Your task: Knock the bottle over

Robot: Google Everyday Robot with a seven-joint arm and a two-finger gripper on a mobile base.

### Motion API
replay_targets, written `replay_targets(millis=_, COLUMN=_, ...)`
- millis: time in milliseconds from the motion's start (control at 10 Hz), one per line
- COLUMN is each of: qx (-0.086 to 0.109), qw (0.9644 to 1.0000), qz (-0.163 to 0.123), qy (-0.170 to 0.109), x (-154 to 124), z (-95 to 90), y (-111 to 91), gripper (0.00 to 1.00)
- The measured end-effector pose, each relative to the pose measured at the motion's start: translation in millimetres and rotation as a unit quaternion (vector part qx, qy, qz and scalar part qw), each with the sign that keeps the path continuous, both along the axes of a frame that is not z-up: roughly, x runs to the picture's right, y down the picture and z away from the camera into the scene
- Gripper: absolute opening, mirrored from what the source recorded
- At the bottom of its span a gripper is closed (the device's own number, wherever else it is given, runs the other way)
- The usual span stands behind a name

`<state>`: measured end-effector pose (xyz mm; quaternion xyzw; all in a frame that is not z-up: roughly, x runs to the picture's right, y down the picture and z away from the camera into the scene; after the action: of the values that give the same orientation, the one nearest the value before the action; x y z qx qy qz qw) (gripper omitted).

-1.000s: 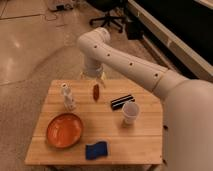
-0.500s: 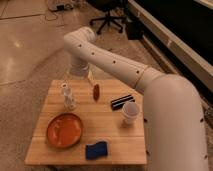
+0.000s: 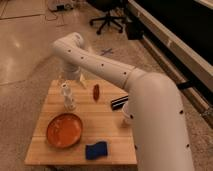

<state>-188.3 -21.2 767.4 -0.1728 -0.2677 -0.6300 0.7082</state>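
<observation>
The bottle [image 3: 67,96] is small, whitish and translucent with a white cap. It stands upright near the back left of the wooden table [image 3: 110,135]. My gripper [image 3: 71,79] hangs from the white arm [image 3: 100,67] just behind and slightly above the bottle, at the table's far edge. I cannot see any contact between them.
A dark red oblong object [image 3: 96,92] lies right of the bottle. A black object [image 3: 119,102] and a white paper cup [image 3: 127,116], partly hidden by my arm, are at the right. An orange plate [image 3: 64,130] and a blue sponge [image 3: 96,150] lie in front. An office chair [image 3: 107,17] stands far behind.
My arm has swung left, from above the red object to behind the bottle. The forearm now fills more of the right side. The bottle still stands upright.
</observation>
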Motion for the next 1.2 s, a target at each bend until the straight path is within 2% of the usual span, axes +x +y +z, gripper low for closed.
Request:
replay_targets(millis=300, qx=0.006, qw=0.9999, qz=-0.013, qy=0.002, x=-20, z=8.8, y=2, gripper=0.80)
replay_targets(millis=700, qx=0.011, qw=0.9992, qz=-0.025, qy=0.029, x=-22, z=36.8, y=3, gripper=0.80)
replay_targets(millis=900, qx=0.004, qw=0.9985, qz=-0.024, qy=0.049, x=-7, z=54.2, y=6, gripper=0.80)
replay_targets(millis=1200, qx=-0.014, qw=0.9977, qz=-0.012, qy=0.065, x=28, z=65.1, y=12, gripper=0.80)
